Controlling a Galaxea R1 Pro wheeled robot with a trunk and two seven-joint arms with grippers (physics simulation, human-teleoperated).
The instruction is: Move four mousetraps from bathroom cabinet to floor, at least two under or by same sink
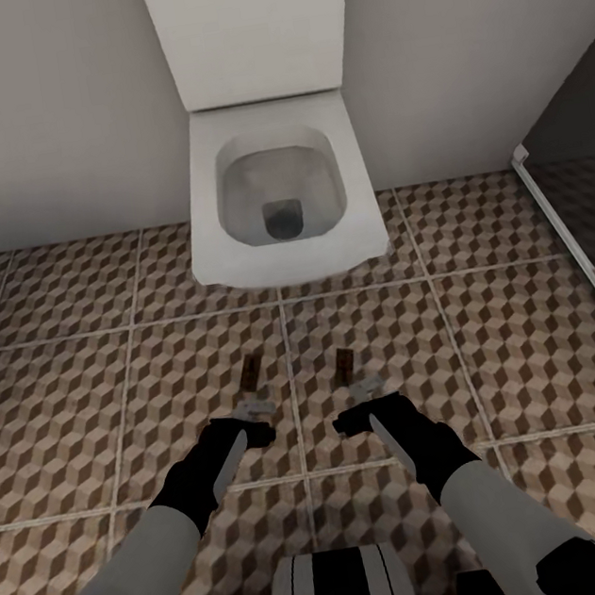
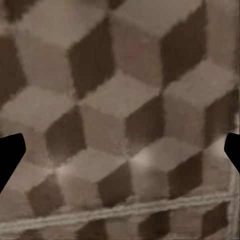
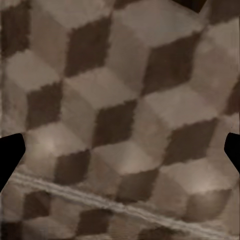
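Observation:
The bathroom floor (image 1: 74, 398) of brown, beige and white cube-pattern tiles spreads in front of me. Both arms reach forward and down over it. My left gripper (image 1: 251, 377) hangs just above a tile, left of a grout line, and my right gripper (image 1: 345, 365) hangs just right of that line. In the left wrist view the left gripper (image 2: 120, 155) is open, its dark fingertips (image 2: 10, 155) wide apart with bare tile between them. My right gripper (image 3: 120, 155) is open over bare tile too. The mousetraps are on the floor just beyond my grippers; the cabinet and the sink are out of view.
A white toilet (image 1: 287, 242) with its lid up stands against the pale wall straight ahead, close beyond the grippers. A dark panel with a white frame (image 1: 569, 233) runs along the right side. Tiled floor extends to the left and right of the toilet.

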